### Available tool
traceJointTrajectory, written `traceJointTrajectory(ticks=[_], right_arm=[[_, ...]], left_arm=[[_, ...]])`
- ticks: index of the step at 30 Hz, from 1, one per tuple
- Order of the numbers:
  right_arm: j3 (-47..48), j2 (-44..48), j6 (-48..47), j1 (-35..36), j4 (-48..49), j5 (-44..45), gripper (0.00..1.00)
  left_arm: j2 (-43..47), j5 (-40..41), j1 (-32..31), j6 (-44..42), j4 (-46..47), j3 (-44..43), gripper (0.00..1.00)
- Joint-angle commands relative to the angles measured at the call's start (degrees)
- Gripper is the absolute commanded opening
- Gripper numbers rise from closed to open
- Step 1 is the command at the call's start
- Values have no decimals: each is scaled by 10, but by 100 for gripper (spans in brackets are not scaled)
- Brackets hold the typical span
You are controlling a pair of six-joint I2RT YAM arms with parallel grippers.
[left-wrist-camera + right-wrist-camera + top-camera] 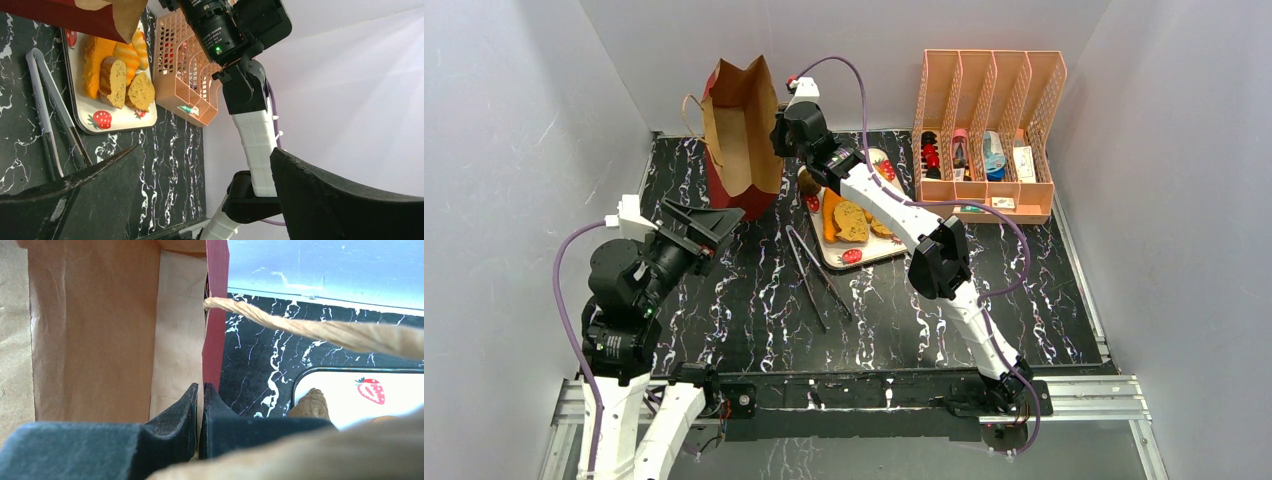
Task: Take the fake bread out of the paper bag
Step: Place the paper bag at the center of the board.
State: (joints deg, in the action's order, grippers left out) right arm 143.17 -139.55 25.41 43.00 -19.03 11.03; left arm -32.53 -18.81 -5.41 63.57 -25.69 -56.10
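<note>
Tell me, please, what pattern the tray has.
The tray is white with red strawberries, clearest in the left wrist view.

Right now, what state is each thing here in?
paper bag: upright, mouth open, side wall pinched.
right claw: shut on the bag's wall.
left claw: open, empty.
fake bread: lying on the tray.
tongs: lying on the table, untouched.

We see bright, even, soft light; the wall (854, 40) behind the paper bag (742, 130) glows pale; right of the bag, its twine handle (350, 335) blurs, too close for focus.
</note>
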Motion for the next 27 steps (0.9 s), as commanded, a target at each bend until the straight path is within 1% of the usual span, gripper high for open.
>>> traceJointTrajectory(ticks=[1,8,27], right_arm=[[35,33,-17,0,34,25,0],[27,55,-27,8,31,40,0],[28,85,-33,14,3,61,0]], left_arm=[[11,24,0,-2,18,4,98],[2,31,0,-11,15,-9,98],[2,44,0,9,33,-16,98]])
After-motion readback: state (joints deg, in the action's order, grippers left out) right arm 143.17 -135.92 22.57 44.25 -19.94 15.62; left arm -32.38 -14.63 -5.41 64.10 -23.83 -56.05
